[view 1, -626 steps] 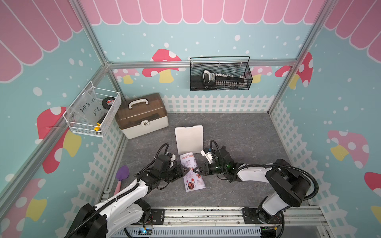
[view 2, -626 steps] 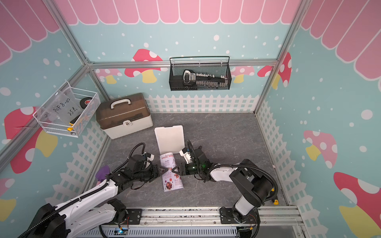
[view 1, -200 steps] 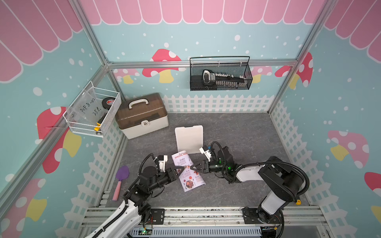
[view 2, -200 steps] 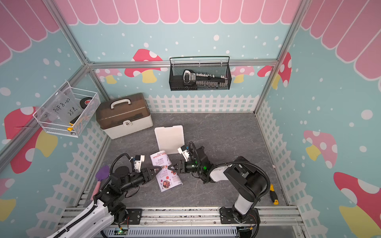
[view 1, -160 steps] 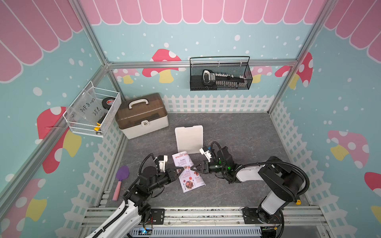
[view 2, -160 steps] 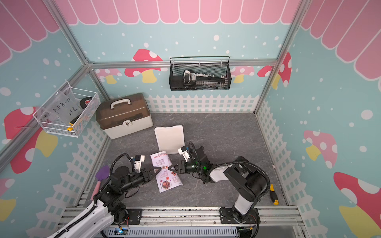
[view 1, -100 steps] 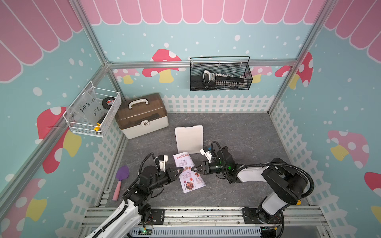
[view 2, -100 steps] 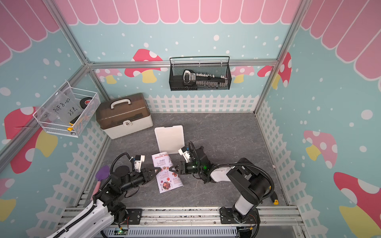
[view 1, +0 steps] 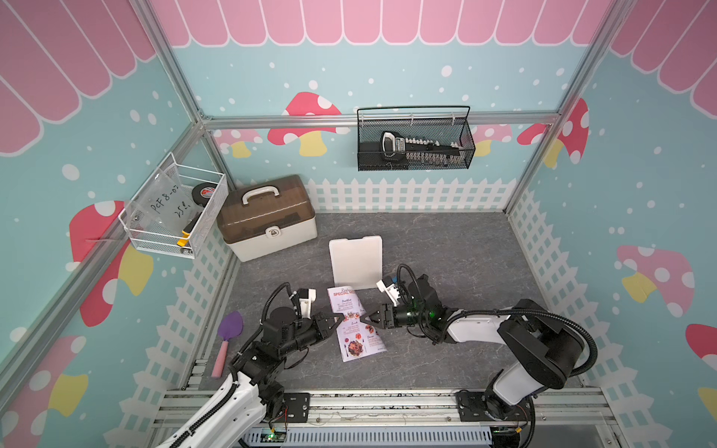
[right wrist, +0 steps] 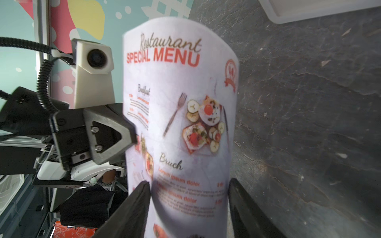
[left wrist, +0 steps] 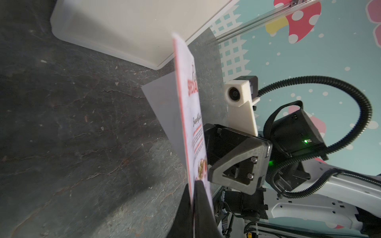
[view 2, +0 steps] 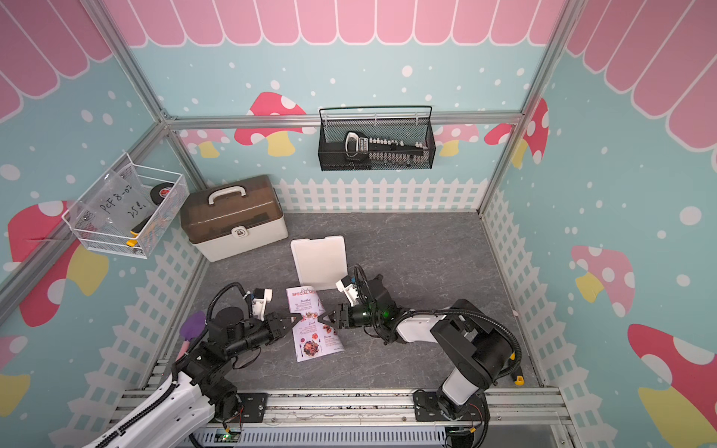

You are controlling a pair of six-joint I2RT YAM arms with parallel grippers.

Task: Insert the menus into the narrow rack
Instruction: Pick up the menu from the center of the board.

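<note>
Likely regrasp step. Menu (view 1: 355, 326) pinched edge-on in closed left gripper (view 1: 339, 320), held just before upright rack (view 1: 355, 262); right gripper (view 1: 364, 319) spread wide astride it. Next: steer top edge squarely into rack mouth.

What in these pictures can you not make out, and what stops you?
- Small print on the menu: blurred in the right wrist view, too small in both top views.
- Opening of the narrow rack: not discernible in both top views; both wrist views cut the rack off at an edge.
- Writing on the clear bag: small and creased in both top views.
</note>
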